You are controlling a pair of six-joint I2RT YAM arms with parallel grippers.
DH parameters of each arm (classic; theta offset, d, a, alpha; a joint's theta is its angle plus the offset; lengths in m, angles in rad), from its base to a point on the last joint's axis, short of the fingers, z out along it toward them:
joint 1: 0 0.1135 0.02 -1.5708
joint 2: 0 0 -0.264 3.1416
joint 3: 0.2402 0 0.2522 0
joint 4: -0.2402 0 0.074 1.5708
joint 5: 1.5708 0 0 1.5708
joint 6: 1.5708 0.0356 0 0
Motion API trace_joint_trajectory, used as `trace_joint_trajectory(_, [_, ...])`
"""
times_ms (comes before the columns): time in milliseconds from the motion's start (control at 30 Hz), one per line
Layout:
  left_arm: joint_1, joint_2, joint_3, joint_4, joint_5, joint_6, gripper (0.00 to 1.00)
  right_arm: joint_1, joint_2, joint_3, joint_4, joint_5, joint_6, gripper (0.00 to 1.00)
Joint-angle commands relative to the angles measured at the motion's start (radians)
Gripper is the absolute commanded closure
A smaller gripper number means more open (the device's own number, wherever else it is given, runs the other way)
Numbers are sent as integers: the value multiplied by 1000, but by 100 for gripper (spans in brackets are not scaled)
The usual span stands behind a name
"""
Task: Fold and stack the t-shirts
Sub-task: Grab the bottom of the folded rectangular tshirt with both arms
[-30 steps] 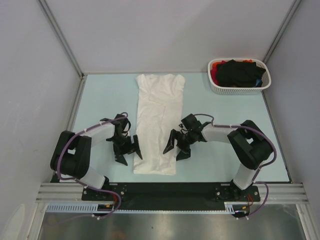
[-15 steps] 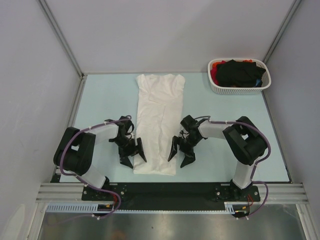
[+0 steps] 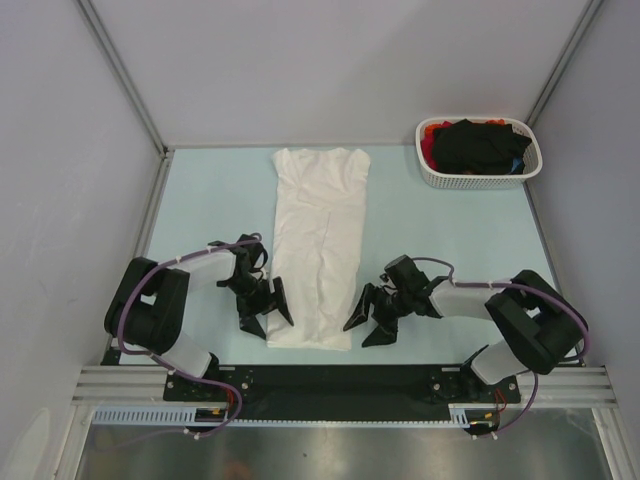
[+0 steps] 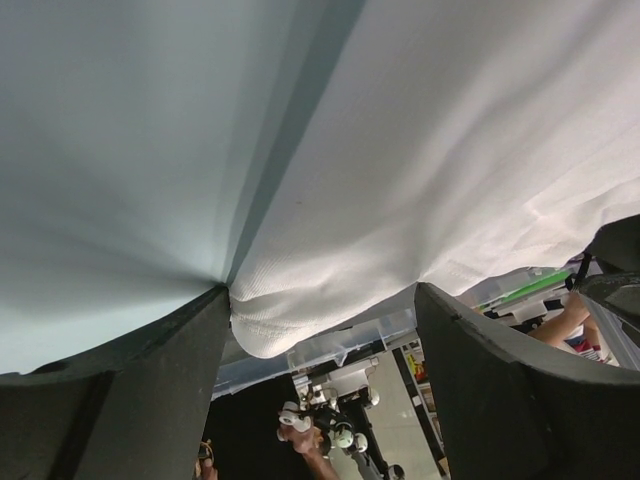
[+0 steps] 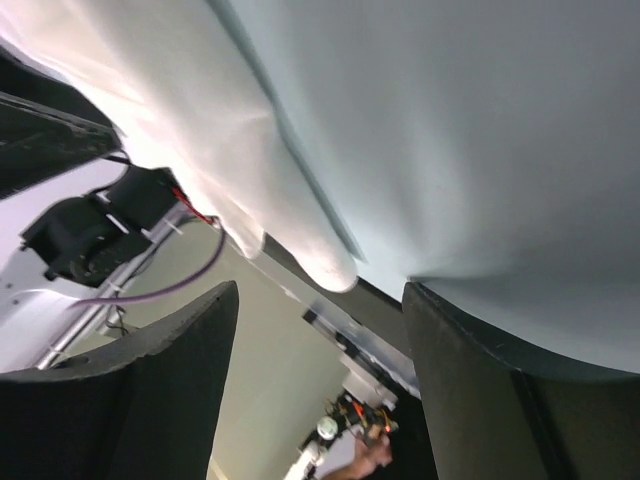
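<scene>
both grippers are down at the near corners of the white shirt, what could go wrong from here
1. The right gripper stands open, mostly beside the near corner of the white t-shirt, so closing could catch only bare table.
2. The shirt lies folded into a narrow strip. The open left gripper might pinch just the top layer, and the strip could come apart when lifted.
</scene>
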Motion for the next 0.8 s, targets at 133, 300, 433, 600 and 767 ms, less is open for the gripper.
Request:
trace_joint_trajectory(133, [-9, 6, -9, 81, -109, 10, 18, 73, 133, -7, 258, 175, 94, 28])
trace_joint_trajectory(300, [-9, -1, 0, 75, -115, 10, 20, 103, 161, 8, 268, 172, 113, 30])
trace_joint_trajectory(433, [-9, 9, -9, 77, -111, 15, 37, 92, 163, 22, 259, 149, 102, 37])
trace_joint_trajectory(600, [-9, 28, -7, 75, -102, 19, 100, 89, 183, 106, 76, 112, 21, 53])
trace_joint_trajectory(767, [-9, 28, 2, 77, -97, 16, 100, 71, 183, 182, -78, 90, -64, 75])
